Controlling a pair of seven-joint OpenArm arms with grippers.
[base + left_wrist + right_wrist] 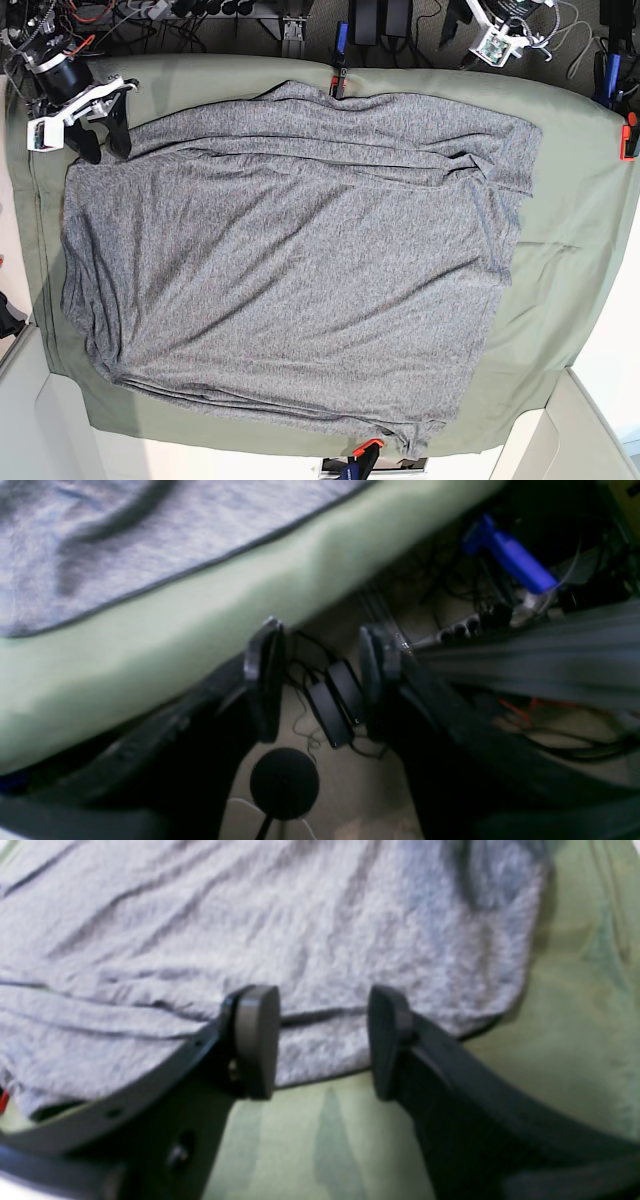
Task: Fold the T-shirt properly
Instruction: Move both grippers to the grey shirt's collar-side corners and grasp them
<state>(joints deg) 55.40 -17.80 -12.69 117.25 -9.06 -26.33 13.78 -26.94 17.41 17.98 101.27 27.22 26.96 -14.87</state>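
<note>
the right gripper [322,1040] hangs well above the near edge of the t-shirt [290,260], at the corner of the table on the base view's upper left. its two fingers [257,1040] stand well apart with only cloth showing in the gap, so it is open and holds nothing. the tips do not touch the fabric.

the left gripper [320,680] sits past the far edge of the table, at the base view's upper right, looking down at the floor. its jaws are parted too, and empty; black power bricks [335,705] lie on the floor behind the gap.

the t-shirt, heather grey and wrinkled, is spread nearly flat across the middle of the table, with folds bunched along its far edge and at the right side. under it lies an olive-green cloth [570,200] that covers the table top, held by orange clamps [628,135] at the edges. beyond the far edge are tangled cables [150,20] and a blue tool [510,555].
</note>
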